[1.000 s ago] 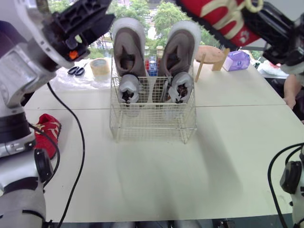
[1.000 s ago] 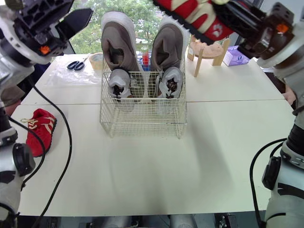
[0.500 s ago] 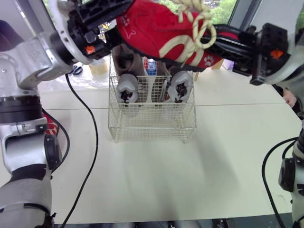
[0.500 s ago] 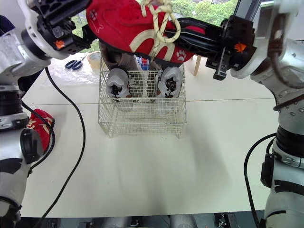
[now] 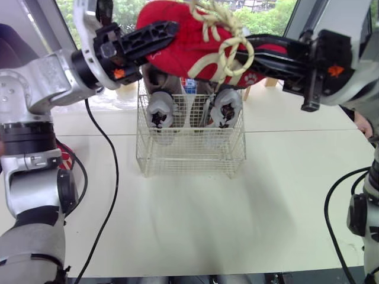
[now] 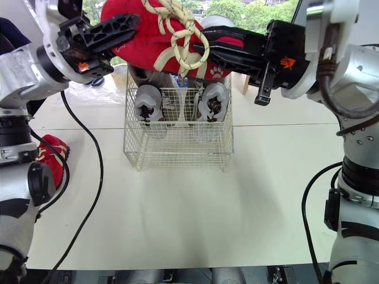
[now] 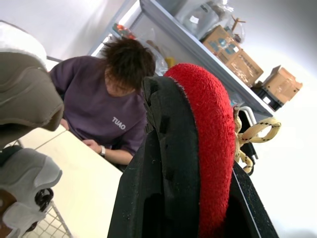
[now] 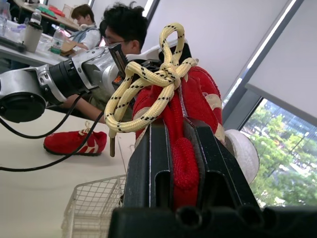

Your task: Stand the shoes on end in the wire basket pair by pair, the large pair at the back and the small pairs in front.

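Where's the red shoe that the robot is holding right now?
In the eye views the red shoe hangs in the air just above the wire basket, over the grey shoes standing in it, clamped between the left gripper and the right gripper.

Shoe (image 5: pixel 189 41) over wire basket (image 5: pixel 189 157); inside, small pair (image 5: pixel 161 109) before large pair (image 5: pixel 153 80), seemingly; second shoe (image 6: pixel 50 160) left
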